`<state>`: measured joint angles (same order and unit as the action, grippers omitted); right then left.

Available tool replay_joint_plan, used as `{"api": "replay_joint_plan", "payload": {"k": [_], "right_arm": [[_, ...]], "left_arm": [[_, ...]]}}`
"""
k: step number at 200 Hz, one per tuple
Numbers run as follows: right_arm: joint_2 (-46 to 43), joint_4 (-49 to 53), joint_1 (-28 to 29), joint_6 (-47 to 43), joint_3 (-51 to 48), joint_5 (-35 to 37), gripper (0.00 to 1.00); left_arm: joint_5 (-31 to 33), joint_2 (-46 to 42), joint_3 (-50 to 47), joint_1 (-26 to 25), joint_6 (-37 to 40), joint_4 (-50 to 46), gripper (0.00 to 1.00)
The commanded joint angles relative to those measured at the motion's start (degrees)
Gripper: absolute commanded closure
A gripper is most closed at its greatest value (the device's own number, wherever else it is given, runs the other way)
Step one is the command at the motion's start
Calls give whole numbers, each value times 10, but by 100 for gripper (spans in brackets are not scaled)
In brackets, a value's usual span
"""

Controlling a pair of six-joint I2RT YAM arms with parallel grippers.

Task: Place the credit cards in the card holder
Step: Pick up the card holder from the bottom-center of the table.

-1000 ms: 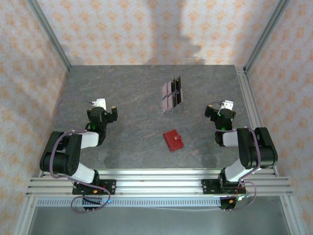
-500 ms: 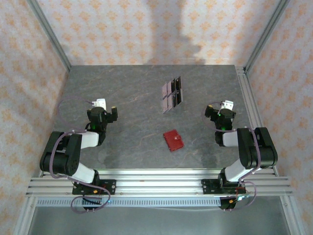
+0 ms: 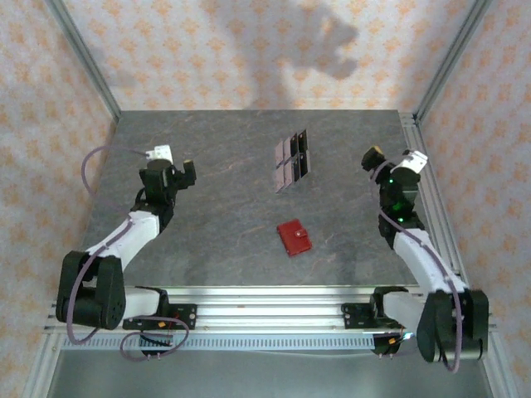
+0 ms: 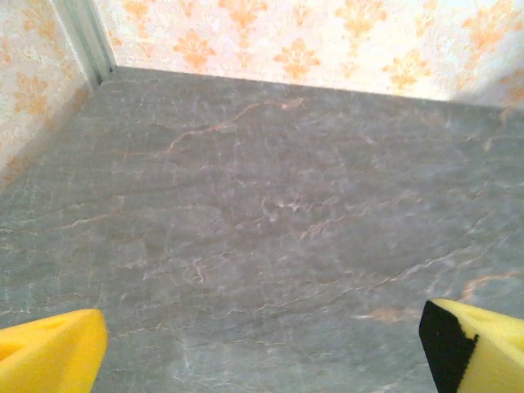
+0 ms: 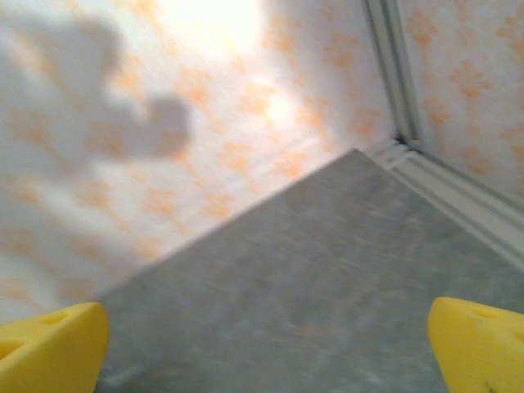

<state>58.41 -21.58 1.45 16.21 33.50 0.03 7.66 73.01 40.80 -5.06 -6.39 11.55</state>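
Well, we see the credit cards (image 3: 290,162) propped up in a little rack near the far middle of the table (image 3: 207,215). The card holder (image 3: 294,238) lies closed, nearer to us and well apart from them. Our left gripper (image 3: 172,171) and right gripper (image 3: 383,166) are both wide open and hold nothing. We think the cards are thin, light, stiff and a bit slippery, so we should pinch 1 by its long edges. We think the red holder is soft and needs opening by its flap.
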Motion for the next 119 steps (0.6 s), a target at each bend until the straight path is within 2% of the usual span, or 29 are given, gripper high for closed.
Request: {"api": "replay_joint_plan", "payload": {"k": [1,12,26,51,77,91,119], "right_arm": [[-41,86,1,109,-20,-109,1],[-61,73,1,115,-35,-167,3],[-72,118,5,122,-28,-213,9],[-50,253,39,97,11,-232,19],[10,386,119,47,66,-183,27],[52,443,174,35,97,-131,31],[153,523,278,25,160,-36,36]], "left_arm": [[35,-15,58,-43,-76,-187,0],[40,-16,88,-66,-101,-248,0],[37,-21,116,-90,-149,-311,0],[25,-35,118,-135,-229,-376,0],[43,-46,89,-201,-301,-401,0],[61,-45,77,-237,-329,-411,0],[67,-35,60,-274,-385,-416,0]]}}
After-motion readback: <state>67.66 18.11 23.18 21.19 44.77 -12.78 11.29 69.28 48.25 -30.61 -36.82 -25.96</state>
